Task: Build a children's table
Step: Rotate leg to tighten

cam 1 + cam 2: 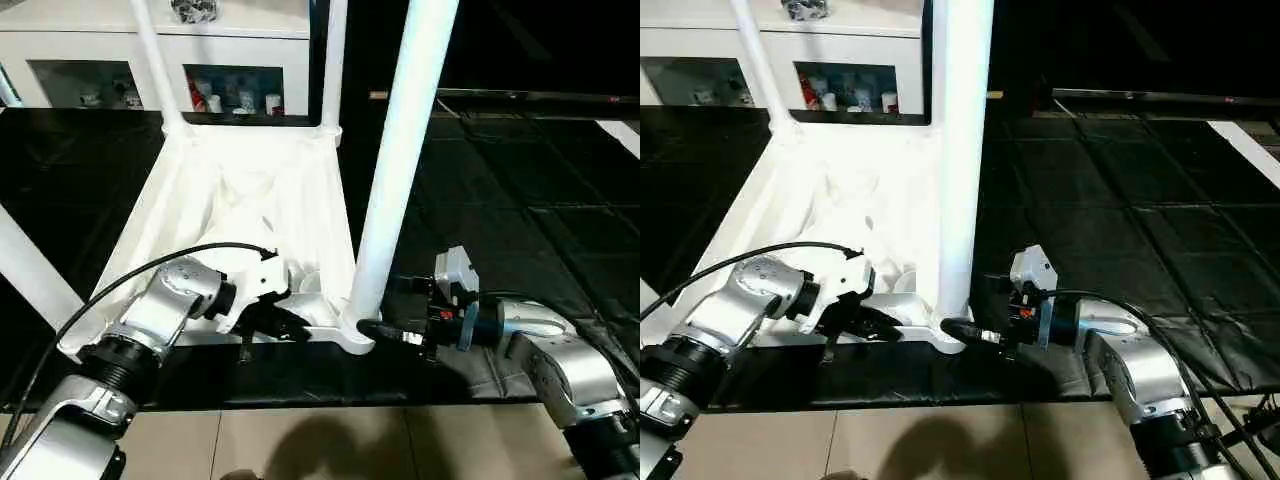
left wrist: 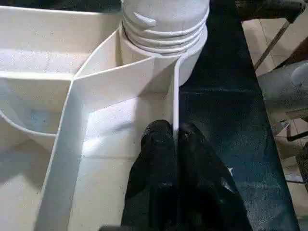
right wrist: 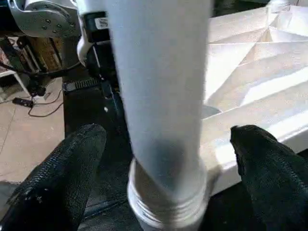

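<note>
While the right gripper (image 3: 166,159) is standing with its fingers (image 3: 55,168) spread wide on either side of the near leg (image 1: 400,170), touching nothing that I can see, the build is looking far along; that leg is sitting upright in the near corner socket (image 1: 357,335) of the top (image 1: 250,200), yet thread rings are showing just above the socket in both wrist views, so I judge it is not fully screwed home and more turning is left.

Beyond that socket, two more legs (image 1: 152,60) are rising from the far corners of the top, and a fourth (image 1: 35,275) is slanting up at the other near corner; all four seem to be in place, so what remains is probably tightening and then turning the table upright.

The left gripper (image 2: 175,159) is pinching the top's thin side wall (image 2: 176,96) just short of the near socket, fingers closed on it from both faces, apparently steadying the top against the twisting.

The right forearm (image 1: 565,370) is reaching in low and level from outside the top, wrist pointing at the leg's base; the left forearm (image 1: 165,305) is angling across the near edge toward the same corner; the top is lying underside-up on the black mat (image 1: 520,200), ribs showing.
</note>
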Available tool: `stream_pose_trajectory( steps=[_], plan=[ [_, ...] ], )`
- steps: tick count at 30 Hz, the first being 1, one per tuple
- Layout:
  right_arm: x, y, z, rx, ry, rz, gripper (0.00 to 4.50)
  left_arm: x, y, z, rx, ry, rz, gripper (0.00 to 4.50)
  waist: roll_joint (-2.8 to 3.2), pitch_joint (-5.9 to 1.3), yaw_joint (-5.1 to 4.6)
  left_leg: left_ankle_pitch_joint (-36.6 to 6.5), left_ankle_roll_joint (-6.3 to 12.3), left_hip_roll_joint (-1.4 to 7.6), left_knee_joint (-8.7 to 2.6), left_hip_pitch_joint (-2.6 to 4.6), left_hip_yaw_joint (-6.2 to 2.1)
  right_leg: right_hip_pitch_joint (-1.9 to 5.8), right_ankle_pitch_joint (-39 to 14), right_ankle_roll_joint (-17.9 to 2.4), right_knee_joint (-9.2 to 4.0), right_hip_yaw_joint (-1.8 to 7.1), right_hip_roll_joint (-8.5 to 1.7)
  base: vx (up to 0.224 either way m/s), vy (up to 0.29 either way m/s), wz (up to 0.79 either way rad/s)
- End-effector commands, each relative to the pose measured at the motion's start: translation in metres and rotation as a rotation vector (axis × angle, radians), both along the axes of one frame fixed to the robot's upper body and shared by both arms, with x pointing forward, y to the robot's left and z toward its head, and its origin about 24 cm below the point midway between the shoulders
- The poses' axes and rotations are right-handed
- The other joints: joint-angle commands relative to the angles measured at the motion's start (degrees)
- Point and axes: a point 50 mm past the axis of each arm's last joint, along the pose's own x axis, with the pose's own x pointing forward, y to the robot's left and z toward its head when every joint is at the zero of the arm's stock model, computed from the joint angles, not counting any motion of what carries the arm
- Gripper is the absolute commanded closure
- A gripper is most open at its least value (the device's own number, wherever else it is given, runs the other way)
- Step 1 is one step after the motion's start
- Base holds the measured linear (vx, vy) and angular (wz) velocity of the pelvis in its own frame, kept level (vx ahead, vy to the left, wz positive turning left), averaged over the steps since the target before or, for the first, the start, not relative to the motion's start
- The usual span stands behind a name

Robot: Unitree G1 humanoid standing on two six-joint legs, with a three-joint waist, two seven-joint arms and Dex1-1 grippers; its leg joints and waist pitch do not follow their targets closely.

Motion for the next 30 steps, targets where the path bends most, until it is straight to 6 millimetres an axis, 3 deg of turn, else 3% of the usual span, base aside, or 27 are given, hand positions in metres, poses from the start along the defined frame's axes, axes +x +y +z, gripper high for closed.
stream_pose_trajectory(
  steps=[1,6,11,15,18,19,30],
  plan=[
    [0.003,0.001,0.005,-0.008,-0.026,0.027,0.00,-0.003,0.003,0.000,-0.010,0.013,-0.022,4.40,-0.44,-3.62,-0.06,-11.27,1.57,1.39,-3.87,0.58,-0.27,2.65,-13.55,-10.10,-4.41,2.55,-3.72,0.000,0.000,0.00],
    [0.004,0.003,0.004,-0.015,-0.018,0.083,0.00,-0.009,-0.002,0.002,-0.028,0.020,-0.121,4.40,-0.58,-3.77,0.04,-9.55,2.26,1.45,-3.72,0.57,-0.14,2.66,-9.92,-11.30,-3.98,2.55,-3.68,0.000,0.000,0.00],
    [0.003,0.007,0.004,-0.016,0.003,0.182,0.00,-0.014,-0.009,0.001,-0.006,0.018,-0.229,4.40,-0.63,-3.72,0.36,-9.81,2.54,1.54,-3.70,0.53,-0.08,2.70,-10.02,-11.73,-3.87,2.49,-3.70,0.000,0.000,0.00],
    [0.001,0.010,0.003,-0.014,0.029,0.271,0.39,-0.015,-0.014,-0.001,0.021,0.009,-0.286,4.50,-0.55,-3.60,0.76,-11.35,2.01,1.71,-3.80,0.77,-0.07,2.52,-12.78,-11.10,-4.15,2.56,-3.85,0.000,0.000,0.00],
    [0.001,0.012,0.002,-0.030,0.038,0.308,0.45,-0.014,-0.015,-0.001,0.038,0.003,-0.302,4.50,-0.58,-3.70,1.26,-11.28,1.84,1.76,-3.80,0.89,-0.08,2.46,-11.97,-11.12,-4.06,2.58,-3.77,0.000,0.000,0.00],
    [0.001,0.012,0.002,-0.035,0.041,0.315,0.69,-0.014,-0.015,-0.001,0.041,0.001,-0.305,4.50,-0.63,-3.77,1.44,-11.16,1.69,1.75,-3.80,0.95,-0.07,2.46,-11.68,-11.25,-3.99,2.56,-3.79,0.000,0.000,0.00],
    [0.005,0.014,-0.001,-0.045,0.096,0.391,1.51,-0.009,-0.016,-0.003,0.072,-0.018,-0.315,4.50,-1.04,-3.75,1.54,-11.42,1.53,1.70,-3.77,0.78,-0.08,2.54,-12.65,-11.07,-4.02,2.48,-3.87,0.000,0.000,0.00]
  ],
)
